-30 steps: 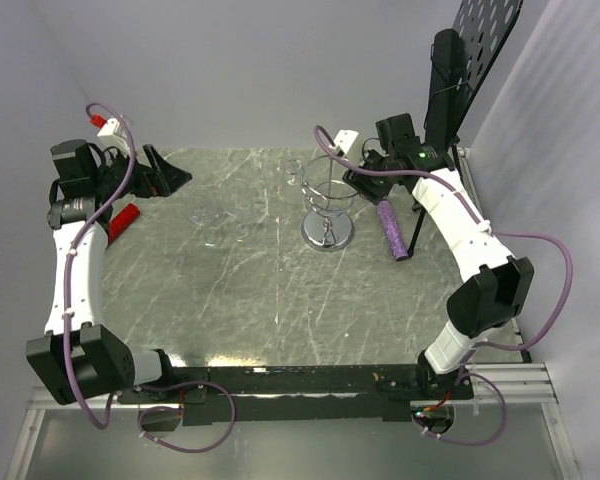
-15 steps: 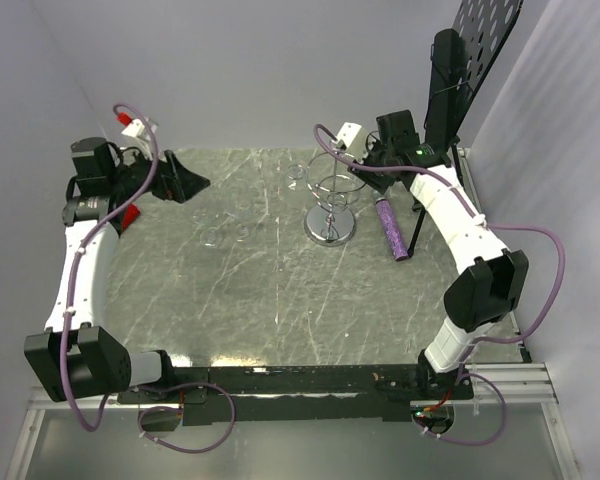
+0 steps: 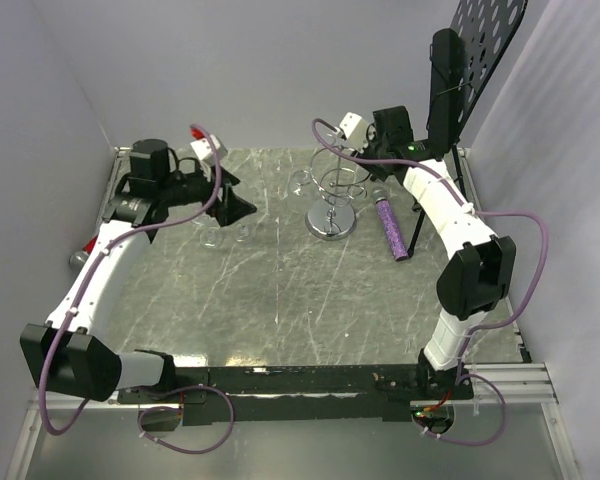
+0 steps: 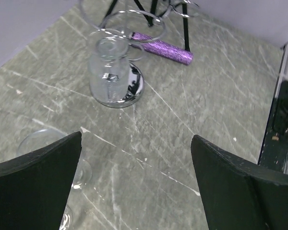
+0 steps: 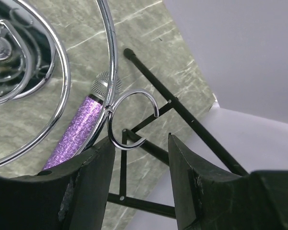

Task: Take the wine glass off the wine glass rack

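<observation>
Two pincers in play, and neither has anything in its grasp. Over the table (image 3: pixel 280 290) the left gripper (image 4: pixel 137 143) hangs with its fingers spread wide, pointed at the wine glass (image 4: pixel 109 72). The glass is ahead of it and well apart, roughly in line with the gap between the fingers. It hangs upside down, foot up top, bowl mouth down, on the left-arm side of the wine glass rack (image 3: pixel 330 200). The rack's shiny disc base shows right behind the bowl.

Across the way, the right gripper (image 5: pixel 140 139) is up at the rack's top ring, fingers parted. One small open wire loop (image 5: pixel 132 120) sits between the tips; whether it touches a finger, I can't make out.

Some loose glasses (image 3: pixel 220 236) rest on the table near the left gripper. A purple glittery stick (image 3: pixel 390 228) lies just right of the rack, beside the black tripod stand (image 3: pixel 445 90).
</observation>
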{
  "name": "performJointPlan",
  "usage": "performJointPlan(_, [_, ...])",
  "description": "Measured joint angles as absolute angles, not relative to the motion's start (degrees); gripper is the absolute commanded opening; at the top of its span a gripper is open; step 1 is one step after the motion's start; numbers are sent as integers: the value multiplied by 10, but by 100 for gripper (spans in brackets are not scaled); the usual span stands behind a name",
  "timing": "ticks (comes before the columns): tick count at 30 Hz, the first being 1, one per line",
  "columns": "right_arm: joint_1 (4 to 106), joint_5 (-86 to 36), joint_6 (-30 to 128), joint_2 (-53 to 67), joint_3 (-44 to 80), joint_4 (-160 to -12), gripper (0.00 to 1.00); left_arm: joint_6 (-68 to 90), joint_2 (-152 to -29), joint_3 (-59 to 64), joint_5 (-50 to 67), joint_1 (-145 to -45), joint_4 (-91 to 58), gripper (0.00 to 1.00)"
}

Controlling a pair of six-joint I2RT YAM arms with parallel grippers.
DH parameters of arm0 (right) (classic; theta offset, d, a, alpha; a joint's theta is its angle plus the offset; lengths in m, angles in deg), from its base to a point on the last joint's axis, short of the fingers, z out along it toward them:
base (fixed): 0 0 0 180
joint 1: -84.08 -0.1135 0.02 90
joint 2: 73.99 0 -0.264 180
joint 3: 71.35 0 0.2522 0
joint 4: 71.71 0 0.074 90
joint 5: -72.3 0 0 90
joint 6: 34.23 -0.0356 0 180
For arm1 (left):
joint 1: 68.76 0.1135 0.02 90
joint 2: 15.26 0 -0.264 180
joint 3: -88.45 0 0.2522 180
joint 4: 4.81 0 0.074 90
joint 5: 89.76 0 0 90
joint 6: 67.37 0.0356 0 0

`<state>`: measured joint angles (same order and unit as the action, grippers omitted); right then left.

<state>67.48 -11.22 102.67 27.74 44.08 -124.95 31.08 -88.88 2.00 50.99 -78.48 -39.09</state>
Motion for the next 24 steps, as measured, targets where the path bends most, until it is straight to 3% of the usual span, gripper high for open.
performJointPlan(16, [680,-87,1062,336,483,-1185,60,389,-921,10,473,-866,-408,100])
performJointPlan(24, [681,-86,1046,329,479,-1184,68,397,-940,7,460,-885,-391,100])
